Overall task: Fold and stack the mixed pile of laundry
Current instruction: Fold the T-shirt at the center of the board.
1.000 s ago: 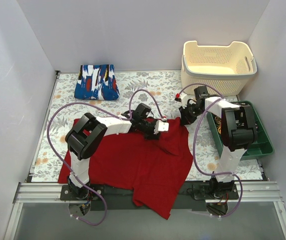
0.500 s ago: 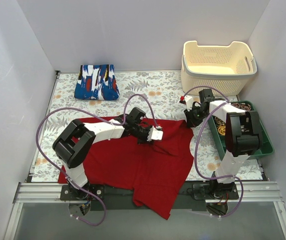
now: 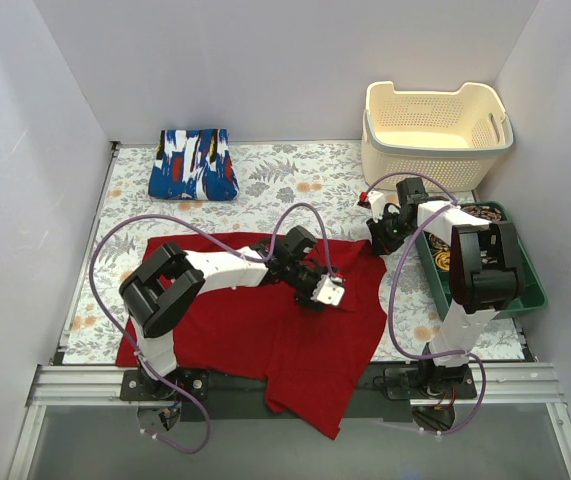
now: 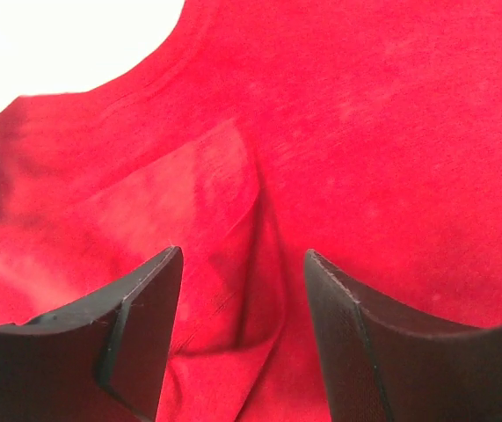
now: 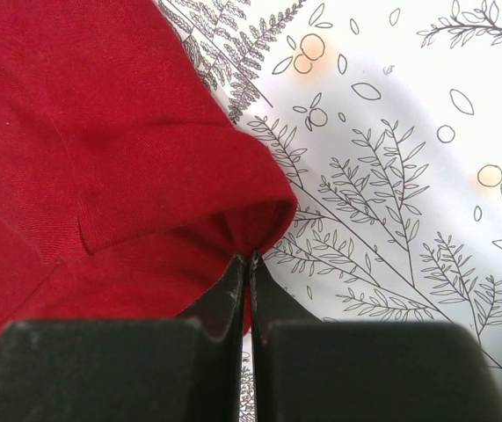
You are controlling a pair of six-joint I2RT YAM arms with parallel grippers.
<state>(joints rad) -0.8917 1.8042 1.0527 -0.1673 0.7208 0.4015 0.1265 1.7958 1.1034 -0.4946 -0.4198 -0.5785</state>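
The deep red garment (image 3: pixel 265 330) lies spread over the near half of the table, its lower edge hanging off the front. The blue printed garment (image 3: pixel 194 164) lies folded at the back left. My left gripper (image 3: pixel 327 292) is open and hovers low over the red cloth; in the left wrist view its fingers (image 4: pixel 145 325) straddle a crease in the red fabric (image 4: pixel 338 132). My right gripper (image 3: pixel 377 238) is shut on the red garment's far right corner; in the right wrist view the pinched cloth fold (image 5: pixel 233 211) bunches at my right gripper (image 5: pixel 251 260).
A cream perforated basket (image 3: pixel 435 130) stands at the back right. A green tray (image 3: pixel 510 290) with coiled items sits at the right edge, beside my right arm. The floral tablecloth (image 3: pixel 295 185) covers the table, bare between the two garments.
My left gripper has moved right and toward the front across the red cloth. My right gripper shifted slightly right with the corner, then held still.
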